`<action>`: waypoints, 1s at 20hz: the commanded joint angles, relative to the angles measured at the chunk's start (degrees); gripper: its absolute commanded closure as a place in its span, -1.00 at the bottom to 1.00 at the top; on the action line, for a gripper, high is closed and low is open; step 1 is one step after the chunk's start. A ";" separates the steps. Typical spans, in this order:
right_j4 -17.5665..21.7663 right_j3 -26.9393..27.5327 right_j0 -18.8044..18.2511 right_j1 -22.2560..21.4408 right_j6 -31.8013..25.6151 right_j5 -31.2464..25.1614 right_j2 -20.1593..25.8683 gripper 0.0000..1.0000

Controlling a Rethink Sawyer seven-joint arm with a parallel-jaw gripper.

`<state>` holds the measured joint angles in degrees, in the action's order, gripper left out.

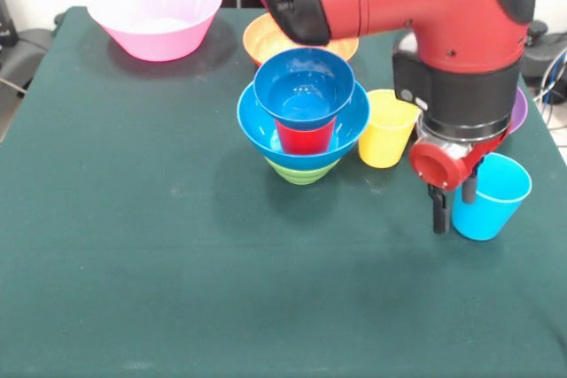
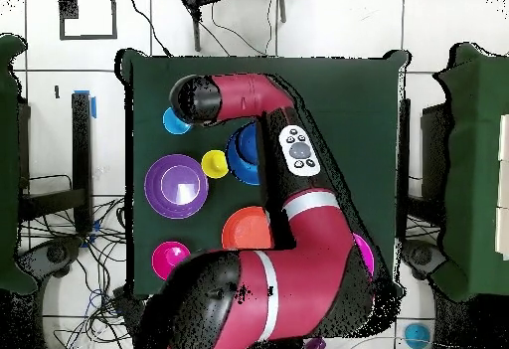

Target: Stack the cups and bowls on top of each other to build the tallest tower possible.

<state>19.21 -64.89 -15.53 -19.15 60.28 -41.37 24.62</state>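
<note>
Tower (image 1: 303, 126) sits near the middle of the dark green desk (image 1: 133, 245): small green bowl (image 1: 301, 170) at the bottom, large blue bowl (image 1: 261, 126) on it, red cup (image 1: 306, 137) standing upright inside that, small blue bowl (image 1: 304, 88) resting on the red cup's mouth. No cup on top of the small blue bowl; it looks empty.

Sky-blue cup (image 1: 490, 196) stands upright on the desk, well apart from the tower, toward the front view's right. My gripper (image 1: 452, 205) is at this cup: one dark finger hangs outside the cup wall on the side facing the tower, the other goes down at the rim, also outside the cup wall. Whether the fingers touch the wall, I cannot tell. The cup's base looks to be on the desk.

Yellow cup (image 1: 387, 128) is upright just beside the large blue bowl, between the tower and the sky-blue cup. Orange bowl (image 1: 266, 40) lies behind the tower, partly hidden by my arm. Large pink bowl (image 1: 162, 15) is at the far corner of the desk, well apart from everything. Purple bowl (image 2: 177, 185) shows wide and flat in the overhead view, next to the yellow cup; in the front view only a sliver peeks past my arm.
</note>
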 commanded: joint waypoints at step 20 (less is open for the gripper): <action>-1.91 6.24 3.53 1.40 6.89 -4.34 -5.37 -1.00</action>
<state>17.62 -58.69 -12.42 -22.34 60.28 -41.39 19.19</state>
